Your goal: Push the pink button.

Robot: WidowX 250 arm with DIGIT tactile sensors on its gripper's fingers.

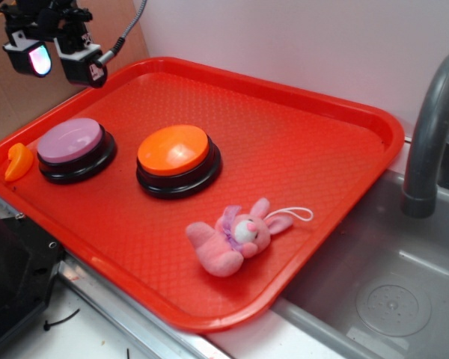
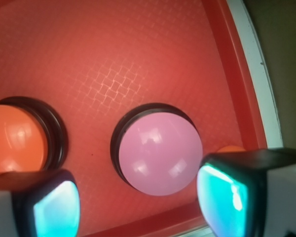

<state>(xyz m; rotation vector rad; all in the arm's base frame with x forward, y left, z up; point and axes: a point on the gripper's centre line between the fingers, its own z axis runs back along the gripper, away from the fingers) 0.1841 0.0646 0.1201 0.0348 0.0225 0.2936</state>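
Hovering: the gripper point(image 1: 57, 58) is hanging in the air above the far-left corner of the red tray point(image 1: 307, 142), clear of everything on it.
Fingers: they are standing well apart with nothing between them; in the wrist view the pale fingertips point(image 2: 49, 207) are framing the target rather than touching it.
Pink button point(image 1: 69, 140): it is sitting on the tray's left side, near the left rim, its domed lilac top facing up on a black base, so a straight downward press should be working.
Orange button point(image 1: 173, 150): it is sitting just to the right of the pink one, apart from it, close enough that a sideways drift could be hitting the wrong top.
Orange piece point(image 1: 18, 161): a small object is lying at the tray's left rim beside the pink button; what it is I cannot tell.
Plush bunny point(image 1: 236, 238): it is lying toward the near edge, well apart from both buttons and out of the way.
Judgement: the arm is probably lining up; the press is not yet being made.
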